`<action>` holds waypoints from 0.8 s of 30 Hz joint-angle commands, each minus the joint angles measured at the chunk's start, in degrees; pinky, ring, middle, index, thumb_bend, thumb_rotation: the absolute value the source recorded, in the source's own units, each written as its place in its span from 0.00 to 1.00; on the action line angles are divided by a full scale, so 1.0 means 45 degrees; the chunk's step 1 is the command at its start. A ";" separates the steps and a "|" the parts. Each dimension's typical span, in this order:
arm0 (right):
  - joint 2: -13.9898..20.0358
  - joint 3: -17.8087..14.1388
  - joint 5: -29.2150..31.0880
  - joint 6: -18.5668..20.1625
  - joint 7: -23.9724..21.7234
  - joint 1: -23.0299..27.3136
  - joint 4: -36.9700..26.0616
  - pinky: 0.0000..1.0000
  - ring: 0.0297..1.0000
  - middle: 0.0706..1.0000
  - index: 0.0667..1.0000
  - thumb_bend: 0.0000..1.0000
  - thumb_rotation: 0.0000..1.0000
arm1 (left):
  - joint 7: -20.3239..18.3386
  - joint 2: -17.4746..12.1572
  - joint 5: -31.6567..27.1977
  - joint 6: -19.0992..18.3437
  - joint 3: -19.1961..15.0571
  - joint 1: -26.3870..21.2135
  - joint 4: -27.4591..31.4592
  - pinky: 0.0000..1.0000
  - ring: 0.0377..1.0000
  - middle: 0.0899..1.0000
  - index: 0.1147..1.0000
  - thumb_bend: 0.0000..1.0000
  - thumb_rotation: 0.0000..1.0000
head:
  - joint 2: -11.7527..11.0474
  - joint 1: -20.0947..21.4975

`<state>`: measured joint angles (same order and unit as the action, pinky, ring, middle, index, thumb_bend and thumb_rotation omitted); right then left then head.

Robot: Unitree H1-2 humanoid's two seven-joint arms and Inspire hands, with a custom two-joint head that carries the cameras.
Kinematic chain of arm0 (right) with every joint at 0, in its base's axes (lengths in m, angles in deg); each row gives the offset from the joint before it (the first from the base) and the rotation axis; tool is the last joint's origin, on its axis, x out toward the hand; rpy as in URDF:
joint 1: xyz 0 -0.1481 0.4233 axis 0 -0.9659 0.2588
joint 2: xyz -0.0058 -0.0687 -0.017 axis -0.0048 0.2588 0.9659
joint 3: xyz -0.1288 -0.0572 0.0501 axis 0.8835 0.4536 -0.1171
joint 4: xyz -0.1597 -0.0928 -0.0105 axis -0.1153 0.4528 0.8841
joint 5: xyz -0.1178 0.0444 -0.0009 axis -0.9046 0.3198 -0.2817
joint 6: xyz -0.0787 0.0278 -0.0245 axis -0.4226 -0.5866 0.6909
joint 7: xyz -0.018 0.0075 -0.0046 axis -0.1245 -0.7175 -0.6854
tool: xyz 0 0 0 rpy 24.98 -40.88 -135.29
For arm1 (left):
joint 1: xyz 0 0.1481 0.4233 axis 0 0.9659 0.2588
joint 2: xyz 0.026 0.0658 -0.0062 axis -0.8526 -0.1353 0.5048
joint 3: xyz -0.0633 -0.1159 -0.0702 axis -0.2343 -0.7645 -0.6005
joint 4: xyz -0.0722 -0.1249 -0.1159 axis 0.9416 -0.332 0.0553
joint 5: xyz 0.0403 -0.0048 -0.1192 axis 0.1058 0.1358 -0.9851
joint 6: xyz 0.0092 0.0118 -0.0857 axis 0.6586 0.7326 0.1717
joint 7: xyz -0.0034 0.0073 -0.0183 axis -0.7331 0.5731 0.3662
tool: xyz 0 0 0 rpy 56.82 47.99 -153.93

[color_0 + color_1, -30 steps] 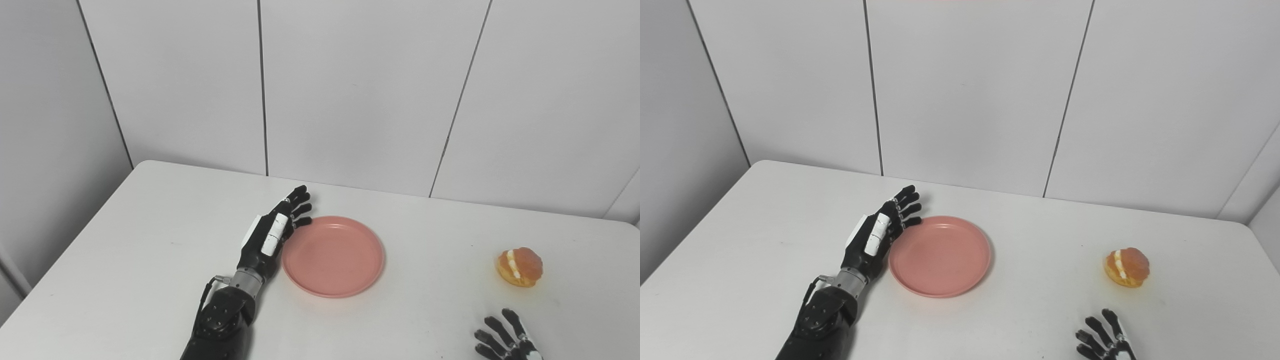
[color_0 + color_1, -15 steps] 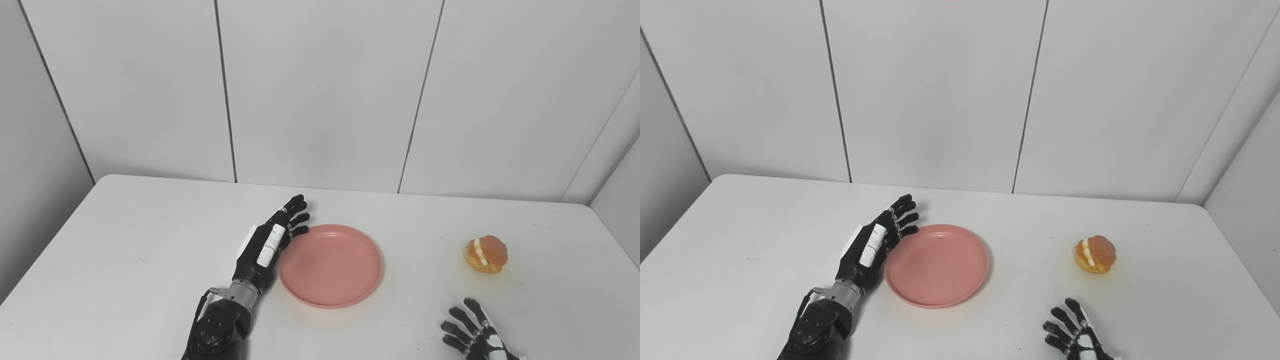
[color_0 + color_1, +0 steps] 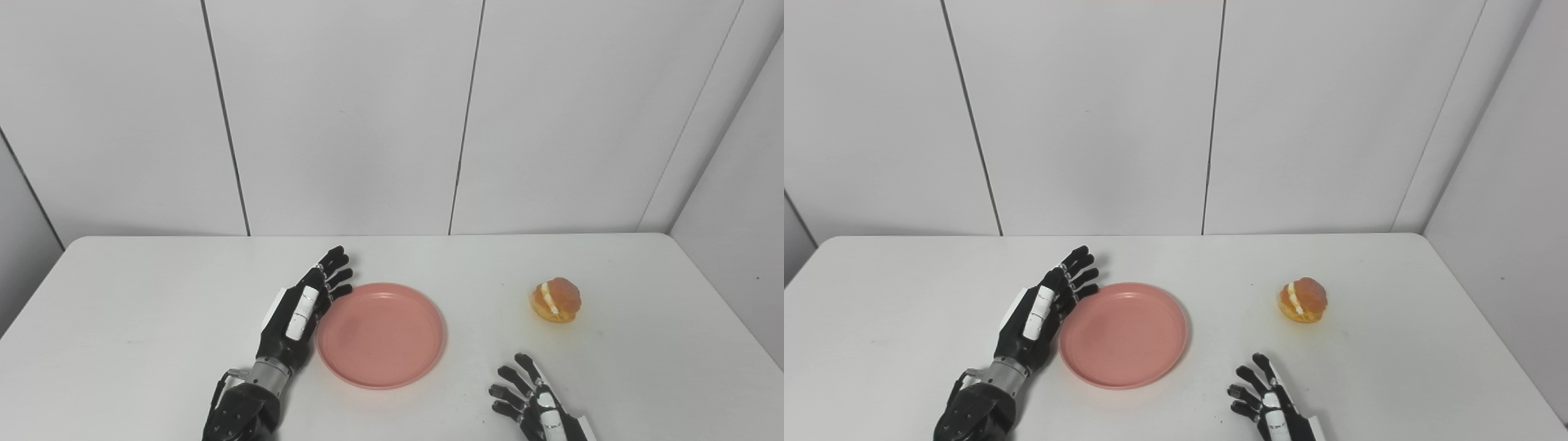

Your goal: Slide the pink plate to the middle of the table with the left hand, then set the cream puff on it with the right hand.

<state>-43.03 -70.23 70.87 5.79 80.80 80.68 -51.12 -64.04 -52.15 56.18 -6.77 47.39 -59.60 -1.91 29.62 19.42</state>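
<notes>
Fingers of the left hand are lying spread against the pink plate mid-table; the right hand is waiting open near the cream puff, probably soft, best cupped gently around its sides.

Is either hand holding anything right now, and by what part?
Nothing is held. The left hand lies open against the plate's left rim; the right hand is open, short of the puff.

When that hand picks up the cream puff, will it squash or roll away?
The cream puff looks soft, with pale filling showing in its split side, so a firm squeeze would probably squash it. Its rounded shape might let it roll if nudged. It seems light. The right hand, open, is not touching it.
</notes>
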 commanded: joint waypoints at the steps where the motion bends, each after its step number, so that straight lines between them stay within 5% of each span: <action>1: -0.0167 0.0319 -0.0144 0.0502 -0.0212 0.0029 0.0035 0.77 0.79 0.86 0.93 0.87 1.00 | -0.0259 -0.0144 -0.0235 0.0323 -0.0119 -0.0069 -0.0052 0.87 0.90 0.92 0.86 0.90 0.89 | 0.0003 -0.0016; 14: -0.0382 0.0357 -0.0348 0.0337 -0.0143 -0.0027 -0.0045 0.78 0.80 0.86 0.94 0.87 1.00 | -0.0362 -0.0029 -0.0432 0.1447 -0.0547 -0.0145 -0.0546 0.88 0.90 0.90 0.81 0.91 0.86 | 0.0003 0.0384; 24: -0.0354 -0.0048 -0.0770 -0.0403 0.0225 0.0180 -0.0919 0.76 0.78 0.84 0.91 0.90 1.00 | -0.0702 -0.0022 -0.0695 0.1475 -0.0572 -0.0308 -0.0947 0.89 0.90 0.89 0.81 0.91 0.84 | -0.0084 0.0660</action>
<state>-44.93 -70.09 68.18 5.82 81.90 80.69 -52.54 -66.06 -52.11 53.76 -1.73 45.13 -61.00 -4.81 29.36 22.06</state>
